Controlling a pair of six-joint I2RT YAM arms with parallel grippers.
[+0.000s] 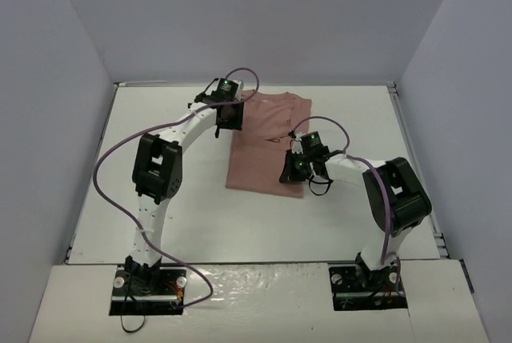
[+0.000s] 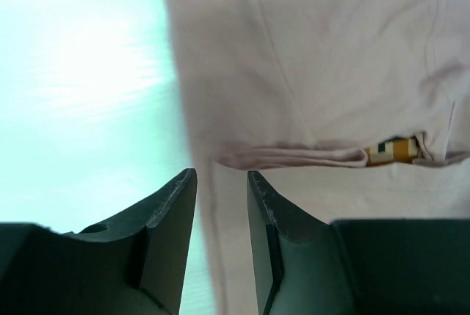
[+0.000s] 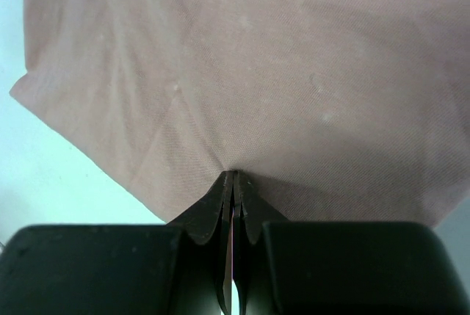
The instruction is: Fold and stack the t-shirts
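- white table (image 1: 352, 215): walled on three sides, both arm bases bolted at the near edge
- t-shirt (image 1: 264, 151): dusty pink, lies flat on the table's middle-far part, folded into a narrow long panel running far to near
- left arm (image 1: 160, 167): arches up and over to the t-shirt's far left corner
- right arm (image 1: 396, 191): bends in from the right, wrist over the t-shirt's near right edge
- left gripper (image 2: 220, 205): jaws apart with a narrow gap, nothing between them; the t-shirt's left edge lies just below the gap
- right gripper (image 3: 233, 179): jaws pressed together, pinching t-shirt fabric; cloth puckers into creases at the tips
- print (image 2: 389, 150): small orange/brown pixel patch peeking out from under a folded hem in the left wrist view
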